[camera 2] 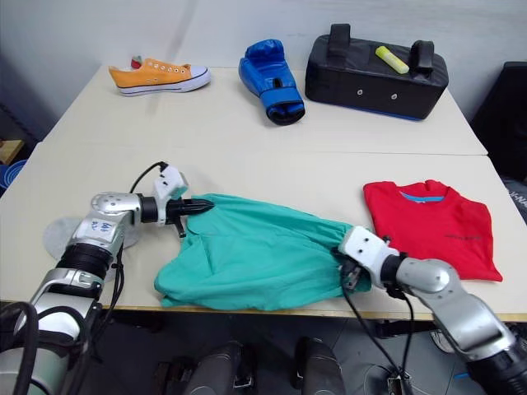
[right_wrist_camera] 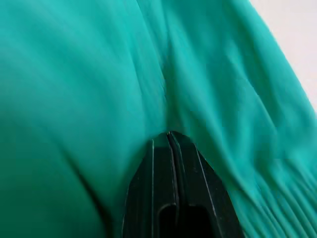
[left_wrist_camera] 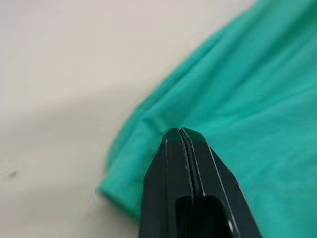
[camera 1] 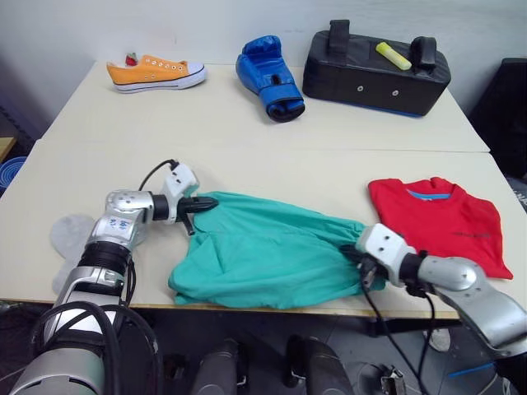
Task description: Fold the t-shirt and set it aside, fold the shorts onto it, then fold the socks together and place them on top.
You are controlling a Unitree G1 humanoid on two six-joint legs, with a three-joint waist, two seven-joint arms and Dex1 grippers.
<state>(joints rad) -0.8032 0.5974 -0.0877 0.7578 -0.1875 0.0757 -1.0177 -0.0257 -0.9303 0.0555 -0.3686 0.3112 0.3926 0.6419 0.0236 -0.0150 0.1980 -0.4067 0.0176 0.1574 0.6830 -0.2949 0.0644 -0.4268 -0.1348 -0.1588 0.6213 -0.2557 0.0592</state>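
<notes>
Left eye view: one t-shirt (camera 1: 436, 222) lies folded on the right of the worktop (camera 1: 247, 123), apart from the rest, so the first step is judged done. One pair of shorts (camera 1: 263, 259) lies spread near the front edge, not yet on the t-shirt. The left tool (camera 1: 206, 202) grips its far left corner; the right tool (camera 1: 356, 257) grips its right end, which looks gathered. The shorts fold is judged in hand. One grey item, taken to be the socks (camera 1: 69, 230), lies flat beneath the left arm; whether it is one sock or two cannot be told. That step is untouched. Further back: one sneaker (camera 1: 156, 72), one boxing glove (camera 1: 270, 76), one black pad (camera 1: 375, 72) with one yellow marker (camera 1: 394, 56) on top

Right eye view: same count and layout; the shorts' right end lies near the t-shirt without touching it

Left wrist view: the left tool's fingers (left_wrist_camera: 173, 183) are pressed together at the shorts' edge, pinching cloth, with bare worktop beside

Right wrist view: the right tool's fingers (right_wrist_camera: 161, 183) are closed tight in a bunch of the shorts' fabric

Remaining, by judgement: finish the shorts, stack them, then the socks
</notes>
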